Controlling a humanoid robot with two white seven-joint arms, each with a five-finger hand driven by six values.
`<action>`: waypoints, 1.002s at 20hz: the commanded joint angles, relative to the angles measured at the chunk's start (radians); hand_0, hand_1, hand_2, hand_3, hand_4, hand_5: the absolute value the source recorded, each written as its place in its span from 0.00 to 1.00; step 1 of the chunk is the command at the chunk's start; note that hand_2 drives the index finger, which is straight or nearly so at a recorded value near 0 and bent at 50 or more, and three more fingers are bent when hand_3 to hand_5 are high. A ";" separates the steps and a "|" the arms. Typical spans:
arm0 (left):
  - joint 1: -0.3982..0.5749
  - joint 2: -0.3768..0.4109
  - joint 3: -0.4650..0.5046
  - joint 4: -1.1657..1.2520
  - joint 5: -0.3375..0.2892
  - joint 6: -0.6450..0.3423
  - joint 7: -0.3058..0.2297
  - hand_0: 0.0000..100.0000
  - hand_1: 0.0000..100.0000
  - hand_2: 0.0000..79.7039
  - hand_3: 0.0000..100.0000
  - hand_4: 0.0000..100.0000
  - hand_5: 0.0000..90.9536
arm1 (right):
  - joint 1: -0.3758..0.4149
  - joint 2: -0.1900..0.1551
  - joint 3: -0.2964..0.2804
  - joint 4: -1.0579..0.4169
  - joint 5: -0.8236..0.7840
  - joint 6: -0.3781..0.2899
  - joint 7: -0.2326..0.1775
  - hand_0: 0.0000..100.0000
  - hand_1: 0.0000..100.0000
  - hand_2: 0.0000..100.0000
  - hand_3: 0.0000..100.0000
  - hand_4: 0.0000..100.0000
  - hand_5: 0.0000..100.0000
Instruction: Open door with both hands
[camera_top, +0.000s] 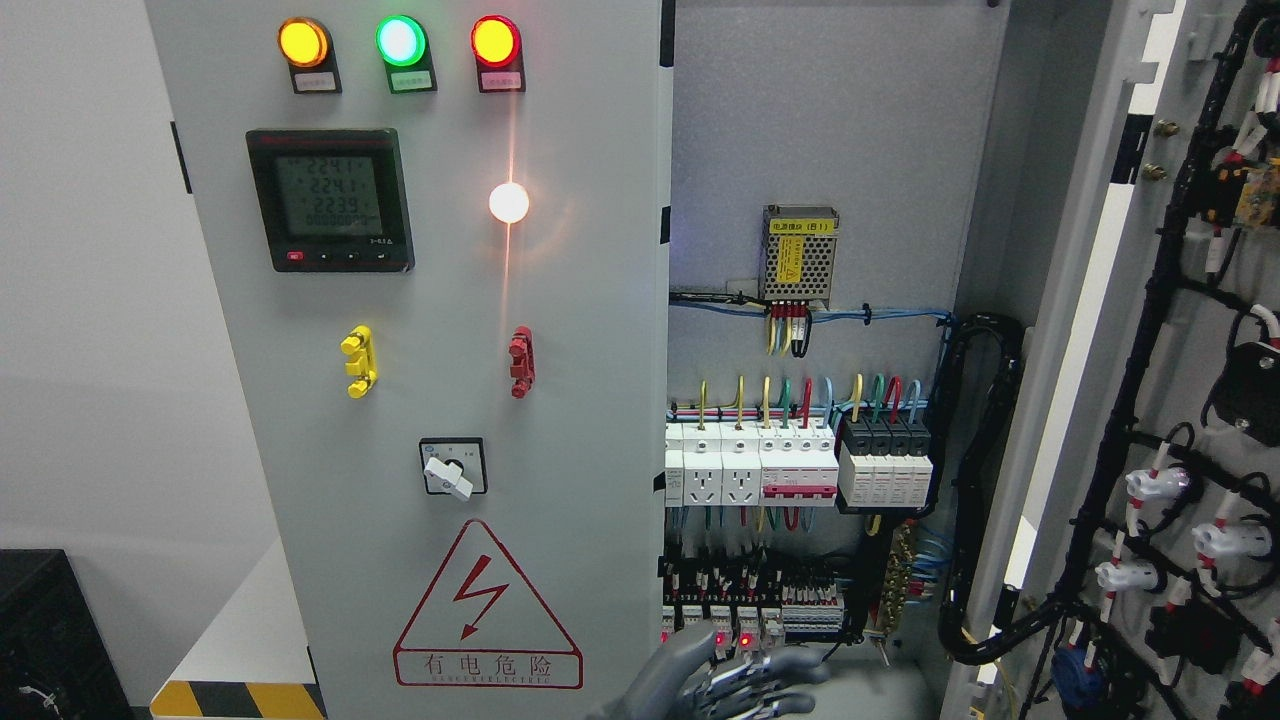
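Note:
The grey cabinet's left door (450, 330) is shut; it carries three indicator lamps, a meter, a rotary switch and a red warning triangle. The right door (1090, 330) is swung wide open to the right, with its wired inner face (1200, 480) showing. At the bottom edge, just right of the left door's free edge, my left hand (745, 680) comes up from below. Its grey fingers (790, 675) are stretched out to the right in front of the cabinet's bottom terminals and hold nothing. Its thumb lies near the left door's edge. No right hand shows.
Inside the open cabinet are breakers and sockets (790, 470), a power supply (798, 257) and black cable bundles (985, 480). A black box (50, 630) stands at the lower left, beside a yellow-and-black striped plinth edge (235, 698).

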 joint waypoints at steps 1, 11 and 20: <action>0.293 0.149 0.030 0.046 -0.145 -0.017 0.000 0.00 0.00 0.00 0.00 0.00 0.00 | 0.000 0.000 0.031 0.000 -0.029 0.000 0.000 0.00 0.00 0.00 0.00 0.00 0.00; 0.733 0.120 0.222 0.322 -0.254 -0.088 -0.007 0.00 0.00 0.00 0.00 0.00 0.00 | 0.000 0.000 0.031 0.000 -0.029 0.000 0.000 0.00 0.00 0.00 0.00 0.00 0.00; 0.921 -0.047 0.429 0.696 -0.308 -0.091 -0.014 0.00 0.00 0.00 0.00 0.00 0.00 | 0.000 0.000 0.031 0.000 -0.029 0.000 0.000 0.00 0.00 0.00 0.00 0.00 0.00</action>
